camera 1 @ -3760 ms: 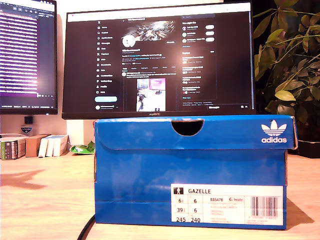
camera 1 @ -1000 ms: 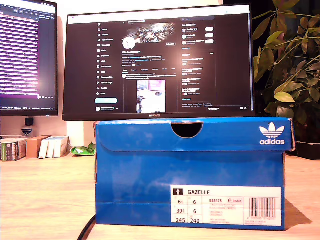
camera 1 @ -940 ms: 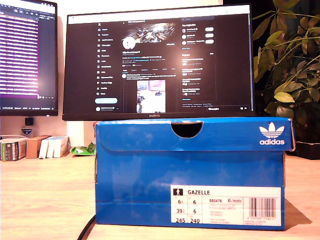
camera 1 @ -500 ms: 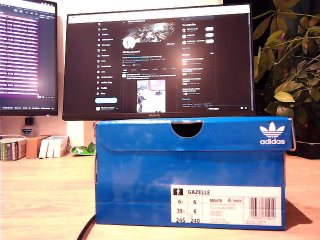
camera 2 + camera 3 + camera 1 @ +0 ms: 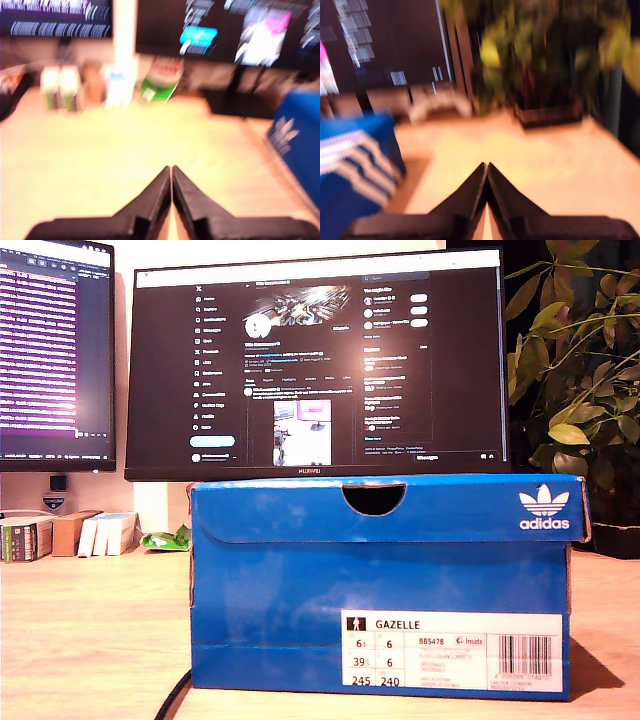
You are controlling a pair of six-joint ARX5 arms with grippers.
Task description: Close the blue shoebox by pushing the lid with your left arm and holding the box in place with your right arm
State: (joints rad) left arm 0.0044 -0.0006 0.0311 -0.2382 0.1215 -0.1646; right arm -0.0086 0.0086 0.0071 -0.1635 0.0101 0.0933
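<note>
Monitors glowed behind the desk [image 5: 90,630], where the blue shoebox [image 5: 380,585] sat, lid [image 5: 385,508] apparently down. Both tools, first [image 5: 171,175] and second [image 5: 487,171], were pinched shut, empty, off the box; any final press should land squarely.

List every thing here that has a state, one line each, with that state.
Blue shoebox: upright on the desk, lid down over it.
My first gripper: shut, empty, apart from the box.
My second gripper: shut, empty, apart from the box.
Middle monitor: on.
Monitor at the exterior view's left: on.
</note>
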